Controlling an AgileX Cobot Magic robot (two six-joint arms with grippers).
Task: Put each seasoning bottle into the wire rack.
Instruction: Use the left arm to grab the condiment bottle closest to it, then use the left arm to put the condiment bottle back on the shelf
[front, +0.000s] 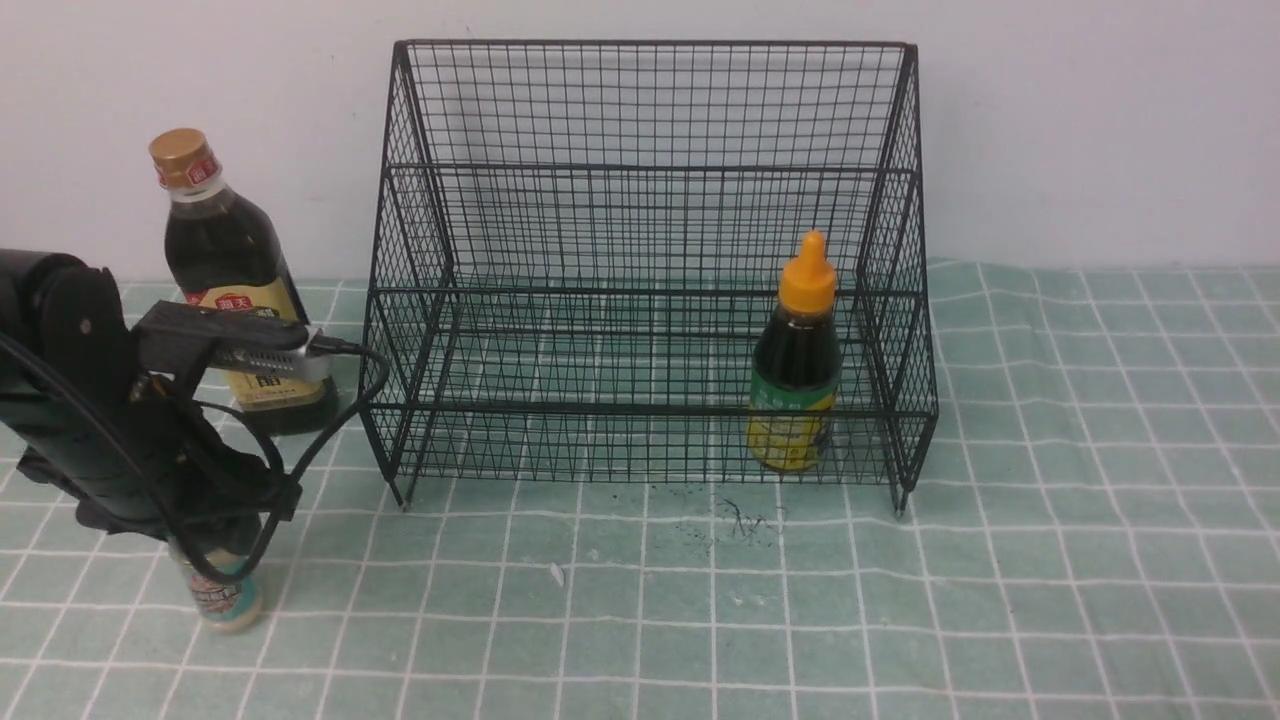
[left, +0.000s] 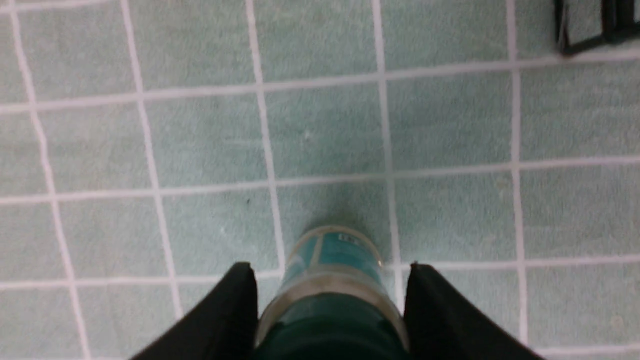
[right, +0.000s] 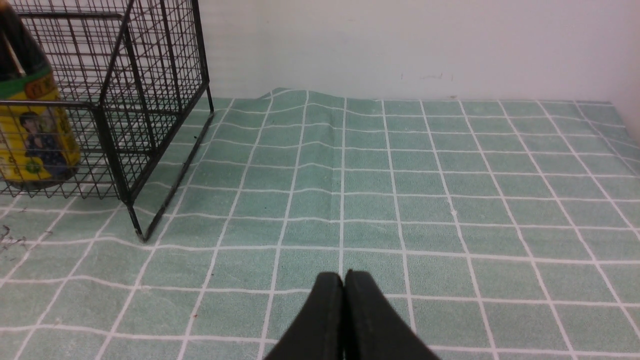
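The small shaker jar (front: 225, 598) stands on the cloth at the front left, and its green lid is hidden under my left gripper (front: 215, 548). In the left wrist view the jar (left: 332, 250) fills the gap between the two black fingers, and the left gripper (left: 330, 265) is shut on it. The tall dark vinegar bottle (front: 232, 270) stands behind my left arm, left of the wire rack (front: 650, 200). The orange-capped bottle (front: 795, 370) stands upright in the rack's lower tier at the right. My right gripper (right: 344, 275) is shut and empty over bare cloth right of the rack (right: 150, 75).
A green checked cloth (front: 1050, 500) covers the table, with a white wall close behind the rack. A foot of the rack (left: 590, 30) shows at the edge of the left wrist view. Dark scribble marks (front: 740, 520) lie on the cloth in front of the rack.
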